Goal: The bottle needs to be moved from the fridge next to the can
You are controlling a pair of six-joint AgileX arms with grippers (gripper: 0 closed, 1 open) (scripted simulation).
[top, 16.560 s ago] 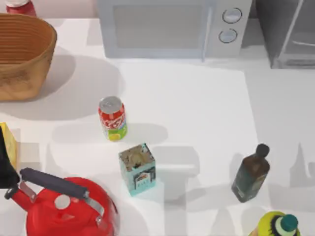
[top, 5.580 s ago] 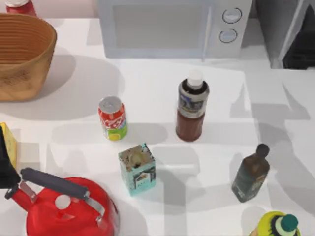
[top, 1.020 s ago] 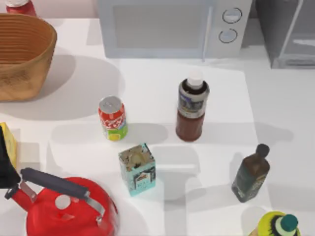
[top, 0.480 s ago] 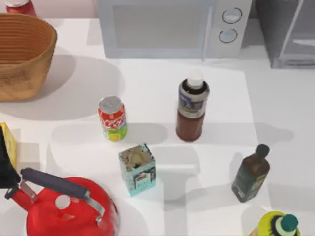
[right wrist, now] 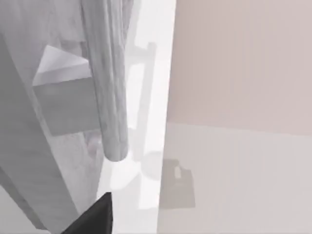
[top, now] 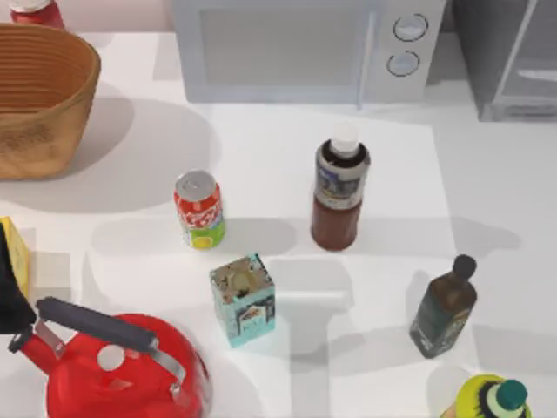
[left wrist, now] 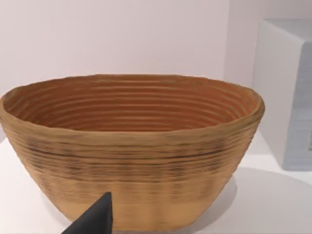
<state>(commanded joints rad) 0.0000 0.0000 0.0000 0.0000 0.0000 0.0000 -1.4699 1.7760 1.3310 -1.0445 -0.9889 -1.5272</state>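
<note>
From above, the bottle (top: 339, 193) stands upright on the white table (top: 487, 200), to the right of the can (top: 199, 209) with a gap between them, while the fridge (top: 509, 57) sits at the far right corner beside the microwave (top: 305, 48). The left wrist view shows a dark fingertip of the left gripper (left wrist: 92, 222) before the woven basket (left wrist: 131, 146); whether its jaws are apart cannot be told. The right wrist view shows a dark fingertip of the right gripper (right wrist: 92, 219) close to the fridge's pale bar handle (right wrist: 108, 83); its jaw state cannot be told either.

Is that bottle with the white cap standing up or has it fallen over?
Upright. In the top view the bottle stands on its base on the table, white cap on top, to the right of the can and apart from it.
</note>
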